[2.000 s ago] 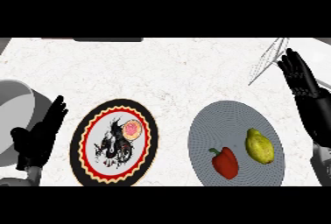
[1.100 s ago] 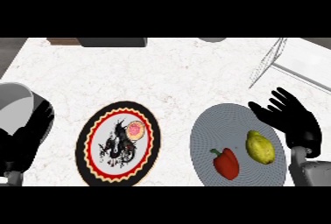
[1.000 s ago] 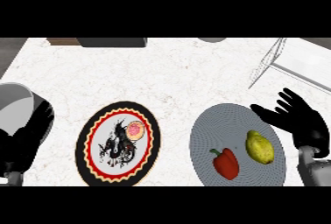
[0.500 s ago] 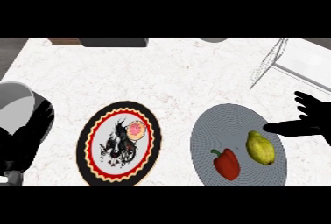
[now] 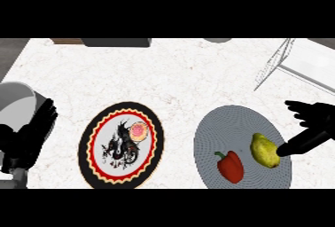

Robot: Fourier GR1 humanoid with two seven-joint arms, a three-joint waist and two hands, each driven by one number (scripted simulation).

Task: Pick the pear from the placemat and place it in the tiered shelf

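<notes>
One pear (image 5: pixel 265 150) on placemat (image 5: pixel 222 128), right robot hand (image 5: pixel 317 119) fingers spread, just beside it

A white marbled bench (image 5: pixel 170 80) is carrying everything here. Left of centre a round plate (image 5: pixel 90 146) is lying flat, showing a black rim, a red and yellow scalloped band and a black dragon figure on white. A small pink ring-shaped thing (image 5: pixel 138 131) is sitting on its upper right part. To the plate's right, well apart from it, a red pepper (image 5: pixel 230 166) is lying with its stem pointing up and left. A grey pot (image 5: pixel 16 102) is standing at the left edge. A dark box (image 5: pixel 116 42) is resting along the far edge.
</notes>
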